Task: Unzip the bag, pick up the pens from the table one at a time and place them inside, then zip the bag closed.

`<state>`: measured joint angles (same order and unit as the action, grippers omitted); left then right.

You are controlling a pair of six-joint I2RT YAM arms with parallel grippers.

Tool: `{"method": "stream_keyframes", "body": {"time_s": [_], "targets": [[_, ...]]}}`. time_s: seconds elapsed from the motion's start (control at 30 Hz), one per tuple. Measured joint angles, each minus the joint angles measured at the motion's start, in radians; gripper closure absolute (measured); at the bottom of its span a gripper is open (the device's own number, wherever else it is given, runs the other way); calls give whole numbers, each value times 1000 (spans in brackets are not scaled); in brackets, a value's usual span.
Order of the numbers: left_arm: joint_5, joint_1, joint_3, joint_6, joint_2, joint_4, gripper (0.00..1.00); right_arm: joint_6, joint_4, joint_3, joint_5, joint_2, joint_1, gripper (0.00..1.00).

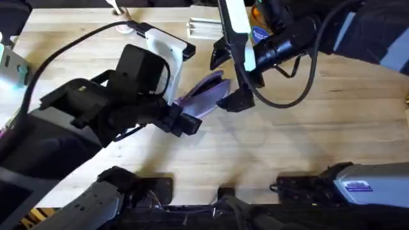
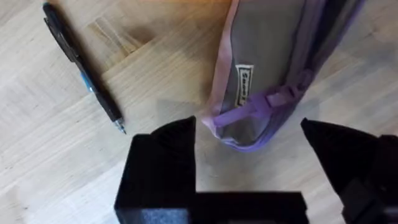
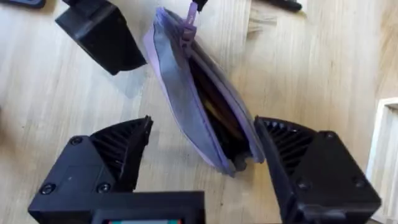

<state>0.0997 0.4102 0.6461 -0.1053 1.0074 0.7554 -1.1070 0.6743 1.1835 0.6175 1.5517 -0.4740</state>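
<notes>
The left gripper has its jaws spread wide around the zipper-pull end of the bag, touching nothing. The right gripper likewise holds its jaws wide, straddling the bag's other end, where the zipper gapes open on a dark interior. The lavender bag lies near the middle of the desk, its long axis slanting from the near left toward the far right edge. A dark pen with a blue band lies on the pale wooden planks beside the bag, apart from it.
</notes>
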Motion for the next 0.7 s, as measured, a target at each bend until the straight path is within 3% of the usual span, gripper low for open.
{"method": "stream_keyframes", "body": {"time_s": [0.3, 0.57, 0.7], "targets": [[-18, -30, 172, -88, -112, 177, 7, 142, 36, 141, -105, 2, -1, 9], [-19, -97, 190, -99, -201, 297, 7, 142, 38, 201, -113, 2, -23, 9], [-22, -112, 190, -99, -226, 304, 7, 73, 55, 201, -176, 2, -63, 9]]}}
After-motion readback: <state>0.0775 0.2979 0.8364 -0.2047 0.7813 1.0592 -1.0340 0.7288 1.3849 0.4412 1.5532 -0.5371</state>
